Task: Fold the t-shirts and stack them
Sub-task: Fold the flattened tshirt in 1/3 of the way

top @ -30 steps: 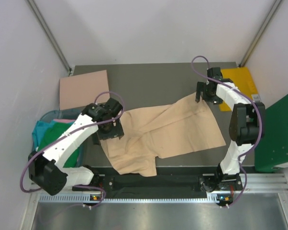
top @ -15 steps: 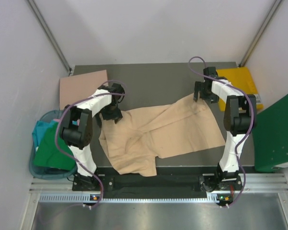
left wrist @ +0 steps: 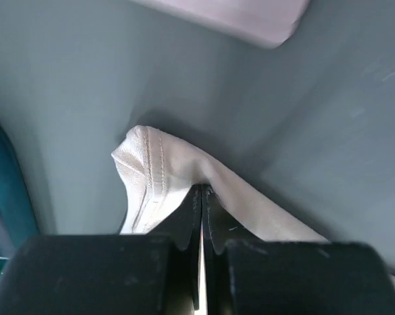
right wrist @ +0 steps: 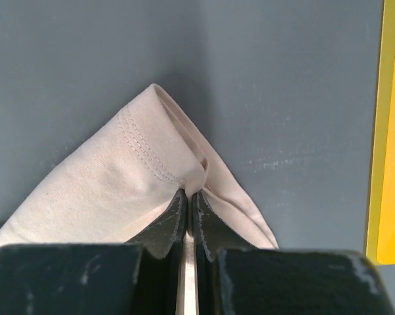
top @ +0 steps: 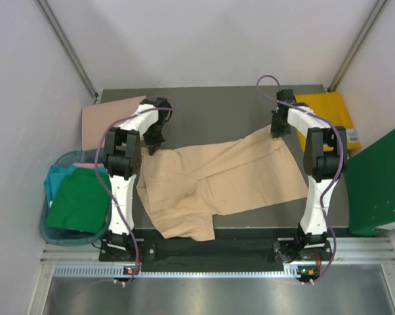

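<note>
A light beige t-shirt (top: 217,177) lies crumpled and spread across the middle of the dark table. My left gripper (top: 152,147) is shut on its far left corner. In the left wrist view the hemmed corner (left wrist: 151,180) bunches out past the closed left gripper (left wrist: 202,191). My right gripper (top: 276,132) is shut on the far right corner. In the right wrist view that stitched corner (right wrist: 145,154) is pinched between the closed jaws of the right gripper (right wrist: 187,194). Both corners sit low, close to the table.
A flat pink sheet lies at the table's far left corner. A teal basket (top: 53,231) left of the table holds a green t-shirt (top: 79,203) and a teal one (top: 56,177). A yellow sheet (top: 329,113) lies far right, a green panel (top: 381,184) beyond it.
The left arm swung from the shirt's left edge up to its far left corner. Both grippers, open before, have closed on the shirt's corners. The right gripper shifted slightly farther back.
</note>
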### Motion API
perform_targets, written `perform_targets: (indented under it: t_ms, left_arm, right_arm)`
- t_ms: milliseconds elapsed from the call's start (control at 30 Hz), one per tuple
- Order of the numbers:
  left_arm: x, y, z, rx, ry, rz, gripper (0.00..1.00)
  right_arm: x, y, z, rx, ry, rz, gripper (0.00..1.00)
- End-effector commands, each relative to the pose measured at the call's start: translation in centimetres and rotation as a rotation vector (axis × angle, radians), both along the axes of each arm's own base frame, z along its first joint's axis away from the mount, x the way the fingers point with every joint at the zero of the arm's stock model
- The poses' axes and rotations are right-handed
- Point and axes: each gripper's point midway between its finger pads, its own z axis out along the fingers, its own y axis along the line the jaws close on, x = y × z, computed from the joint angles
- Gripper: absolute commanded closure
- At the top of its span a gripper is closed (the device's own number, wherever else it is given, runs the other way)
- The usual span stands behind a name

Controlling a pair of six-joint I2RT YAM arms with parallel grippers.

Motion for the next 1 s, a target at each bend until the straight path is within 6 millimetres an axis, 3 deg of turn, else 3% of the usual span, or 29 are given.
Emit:
perform_targets:
  t_ms: [0,67,167,233,267,400,467,533,567,600,633,667,700,733,767,800,867,900,933,967]
  left_arm:
    - [5.2,-1.2,1.4,-0.036,-0.145,-0.007,1.0]
    - [6.8,-1.3,2.7,-0.035,-0.204,-0.03,1.0]
    - [10.7,-1.9,5.5,-0.056,-0.345,-0.047,1.0]
    - [12.1,-2.4,5.4,-0.068,-0.369,-0.055,1.0]
    - [13.6,-2.8,6.9,-0.081,-0.425,-0.056,1.0]
    - [17.1,-4.5,7.3,-0.155,-0.526,-0.083,1.0]
    - [17.7,-5.1,7.8,-0.187,-0.539,-0.114,1.0]
    - [16.9,-5.6,7.9,-0.21,-0.507,-0.147,1.0]
    - [15.6,-5.3,6.4,-0.199,-0.452,-0.158,0.81]
    - [14.9,-5.0,8.0,-0.201,-0.472,-0.16,0.65]
    - [14.7,-5.0,8.2,-0.21,-0.489,-0.165,0.51]
    - [12.4,-4.5,5.8,-0.205,-0.415,-0.151,0.32]
    - [11.6,-4.2,7.8,-0.216,-0.45,-0.145,0.25]
    - [10.8,-3.6,7.7,-0.218,-0.444,-0.116,0.22]
    - [9.0,-3.1,6.3,-0.213,-0.395,-0.102,0.2]
    - [8.2,-2.8,7.7,-0.216,-0.413,-0.096,0.15]
    - [5.9,-2.1,6.9,-0.215,-0.366,-0.074,0.15]
    - [5.2,-1.9,7.9,-0.214,-0.382,-0.073,0.16]
    - [4.0,-1.6,6.9,-0.206,-0.351,-0.064,0.16]
    - [3.8,-1.5,7.8,-0.21,-0.38,-0.068,0.16]
  right_arm:
    - [2.2,-1.0,1.8,-0.032,-0.082,-0.047,1.0]
    - [2.7,-1.8,2.6,-0.059,-0.11,-0.07,1.0]
    - [3.1,-2.8,3.0,-0.083,-0.127,-0.103,1.0]
    - [3.3,-3.6,3.0,-0.098,-0.133,-0.129,1.0]
    - [3.5,-3.9,2.9,-0.098,-0.136,-0.136,1.0]
    - [4.7,-4.4,2.7,-0.106,-0.151,-0.144,1.0]
    - [4.9,-4.2,2.4,-0.101,-0.14,-0.142,1.0]
    - [4.8,-4.0,2.4,-0.089,-0.135,-0.136,1.0]
    - [4.4,-4.0,2.1,-0.086,-0.128,-0.139,1.0]
    - [4.3,-3.9,2.1,-0.083,-0.131,-0.138,1.0]
    - [4.3,-3.9,2.5,-0.082,-0.145,-0.14,1.0]
    - [3.7,-4.0,1.9,-0.083,-0.131,-0.141,1.0]
    - [3.4,-3.9,1.7,-0.082,-0.127,-0.14,1.0]
    - [3.2,-4.0,1.9,-0.085,-0.127,-0.14,1.0]
    - [2.7,-4.1,1.4,-0.09,-0.113,-0.141,1.0]
    - [2.4,-4.2,1.4,-0.095,-0.11,-0.142,1.0]
    - [1.9,-4.4,1.1,-0.106,-0.104,-0.14,1.0]
    - [1.7,-4.5,1.1,-0.108,-0.101,-0.141,1.0]
    - [1.7,-4.5,1.1,-0.11,-0.101,-0.136,1.0]
    - [1.5,-4.4,1.0,-0.11,-0.095,-0.133,1.0]
